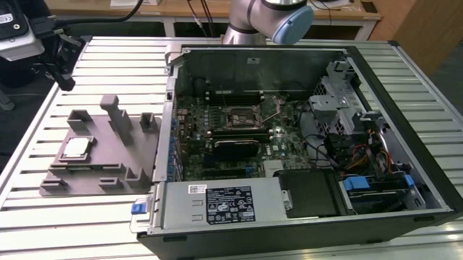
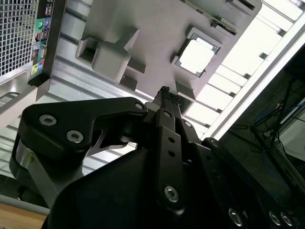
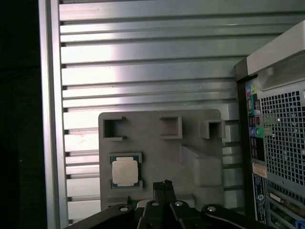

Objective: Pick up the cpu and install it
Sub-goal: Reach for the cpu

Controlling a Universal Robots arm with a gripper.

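gripper (image 3: 164, 184) jaws look shut, empty; cpu (image 3: 125, 171) lies flat in its fixture plate (image 3: 157, 152) pocket, apart from the tips, offset toward the tabletop (image 3: 143, 76) edge away from the PC case (image 3: 281, 124).

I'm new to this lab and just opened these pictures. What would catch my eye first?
The big open computer case dominates the slatted table, its motherboard exposed. At the exterior view's left of it lies a grey fixture plate with the shiny cpu seated in a recess. In both wrist views the pincer, shut and empty, hovers over that plate close to the cpu.
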